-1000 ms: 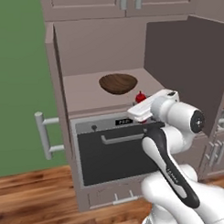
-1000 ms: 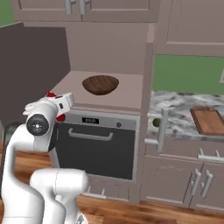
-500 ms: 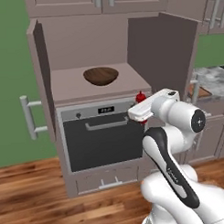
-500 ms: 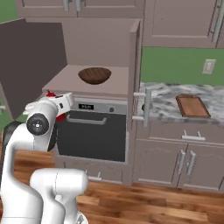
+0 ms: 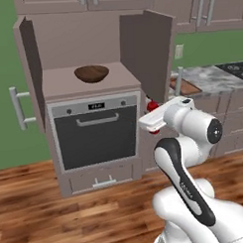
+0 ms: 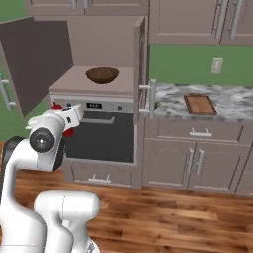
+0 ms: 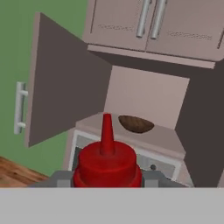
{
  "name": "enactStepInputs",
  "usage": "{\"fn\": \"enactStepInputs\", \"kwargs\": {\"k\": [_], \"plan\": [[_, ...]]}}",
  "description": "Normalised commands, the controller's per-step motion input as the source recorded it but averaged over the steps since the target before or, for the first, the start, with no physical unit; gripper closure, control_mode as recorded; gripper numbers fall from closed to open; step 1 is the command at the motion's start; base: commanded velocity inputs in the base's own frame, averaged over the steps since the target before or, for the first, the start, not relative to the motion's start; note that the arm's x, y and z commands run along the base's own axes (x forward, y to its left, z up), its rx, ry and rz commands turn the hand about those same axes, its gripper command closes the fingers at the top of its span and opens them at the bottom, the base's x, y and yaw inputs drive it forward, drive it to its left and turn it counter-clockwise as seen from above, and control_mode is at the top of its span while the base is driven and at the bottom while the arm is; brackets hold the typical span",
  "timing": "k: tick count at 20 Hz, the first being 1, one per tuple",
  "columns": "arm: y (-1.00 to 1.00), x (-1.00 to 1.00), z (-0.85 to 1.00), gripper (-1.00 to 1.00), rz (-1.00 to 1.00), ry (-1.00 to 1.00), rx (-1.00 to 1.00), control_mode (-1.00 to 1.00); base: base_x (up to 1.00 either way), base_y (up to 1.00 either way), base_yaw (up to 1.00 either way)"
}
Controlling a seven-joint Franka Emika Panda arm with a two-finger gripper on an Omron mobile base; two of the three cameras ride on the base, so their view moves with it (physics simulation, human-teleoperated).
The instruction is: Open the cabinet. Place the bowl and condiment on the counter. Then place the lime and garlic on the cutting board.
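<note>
A simulated kitchen with a white robot arm in front of an open cabinet (image 5: 86,45). Both cabinet doors stand swung wide, showing a bare shelf above a built-in oven (image 5: 96,134). A dark wooden bowl (image 5: 91,73) sits on that shelf, near its middle.

The pincer (image 7: 107,177) is clamped on a small red bottle (image 7: 106,159), which stands upright between its tips with the pointed cap up. In the left base view the bottle (image 5: 152,108) hangs in the air just right of the oven, beside the open right-hand door, well apart from the bowl.

To the right of the cabinet runs a marble countertop (image 6: 232,101) with drawers and doors below. A reddish wooden cutting board (image 6: 199,104) lies flat on it. A small dark green lime (image 6: 157,105) sits at the countertop's left end, partly hidden behind a door handle. The floor is wood planks.
</note>
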Motion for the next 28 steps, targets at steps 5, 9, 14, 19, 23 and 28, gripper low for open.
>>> {"fn": "enactStepInputs", "kwargs": {"k": [5,9,14,19,23,28], "plan": [[0.00,0.00,0.00,1.00,0.00,0.00,0.00,1.00,-0.43,-0.65,-0.14],[0.00,0.00,0.00,1.00,0.00,0.00,0.00,1.00,-0.32,-0.69,-0.16],[0.00,0.00,0.00,1.00,0.00,0.00,0.00,1.00,-0.31,-0.69,-0.16],[0.00,0.00,0.00,1.00,0.00,0.00,0.00,1.00,-0.32,-0.69,-0.15],[0.00,0.00,0.00,1.00,0.00,0.00,0.00,1.00,-0.31,-0.66,-0.14],[0.00,0.00,0.00,1.00,0.00,0.00,0.00,1.00,-0.06,-0.64,-0.11]]}}
